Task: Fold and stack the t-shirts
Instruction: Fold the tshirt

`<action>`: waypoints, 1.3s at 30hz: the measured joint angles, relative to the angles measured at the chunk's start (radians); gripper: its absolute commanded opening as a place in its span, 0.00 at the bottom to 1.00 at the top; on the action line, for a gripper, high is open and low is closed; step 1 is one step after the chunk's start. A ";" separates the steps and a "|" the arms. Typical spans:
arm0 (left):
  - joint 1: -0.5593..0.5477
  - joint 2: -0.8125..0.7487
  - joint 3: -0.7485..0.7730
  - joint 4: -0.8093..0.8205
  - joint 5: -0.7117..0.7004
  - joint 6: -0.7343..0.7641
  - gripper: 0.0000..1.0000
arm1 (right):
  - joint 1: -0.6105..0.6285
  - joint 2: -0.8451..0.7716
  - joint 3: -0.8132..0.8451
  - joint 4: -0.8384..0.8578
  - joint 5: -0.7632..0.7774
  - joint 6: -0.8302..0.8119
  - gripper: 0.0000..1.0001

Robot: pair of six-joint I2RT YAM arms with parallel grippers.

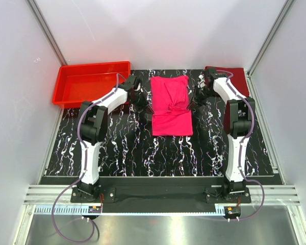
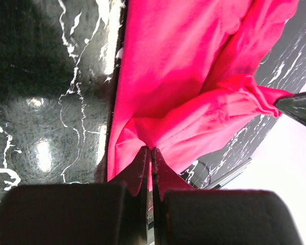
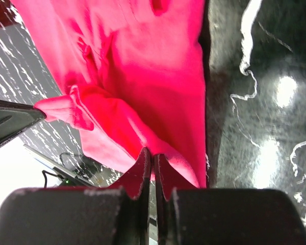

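The magenta-pink t-shirt (image 1: 171, 106) lies partly folded as a tall rectangle at the middle back of the black marbled table. My left gripper (image 1: 146, 108) is at its left edge, shut on a pinch of the pink cloth (image 2: 194, 92). My right gripper (image 1: 194, 104) is at its right edge, shut on the pink cloth (image 3: 143, 76) too. The pinched cloth is gathered into a creased ridge across the shirt's middle. The dark maroon t-shirt (image 1: 237, 77) lies at the back right corner, partly hidden behind my right arm.
A rigid bright red plastic tray (image 1: 92, 81) stands at the back left corner. White walls with metal posts close in the back and both sides. Each wrist view shows the other gripper's dark fingertip (image 2: 298, 106) (image 3: 13, 118) across the shirt.
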 measured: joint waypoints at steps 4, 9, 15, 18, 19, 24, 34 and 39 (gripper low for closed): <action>0.005 0.000 0.012 0.003 0.000 -0.012 0.00 | 0.000 0.030 0.051 -0.014 -0.014 -0.006 0.00; 0.013 0.009 0.061 -0.002 0.000 -0.028 0.00 | 0.000 0.069 0.122 -0.029 -0.036 -0.005 0.00; 0.021 0.031 0.104 0.004 0.000 -0.043 0.00 | 0.000 0.121 0.174 -0.040 -0.040 -0.005 0.00; 0.026 0.052 0.117 0.003 0.001 -0.050 0.00 | 0.000 0.144 0.197 -0.047 -0.040 -0.005 0.00; 0.028 0.060 0.123 0.003 0.001 -0.051 0.00 | 0.000 0.153 0.207 -0.050 -0.040 -0.005 0.00; 0.033 0.104 0.143 0.003 0.003 -0.056 0.00 | -0.001 0.174 0.242 -0.055 -0.040 -0.001 0.00; 0.034 0.195 0.282 -0.033 0.006 -0.050 0.26 | -0.013 0.224 0.323 -0.061 -0.037 0.031 0.37; 0.034 0.204 0.396 -0.117 -0.081 0.029 0.63 | -0.018 0.266 0.419 -0.124 0.031 0.018 0.55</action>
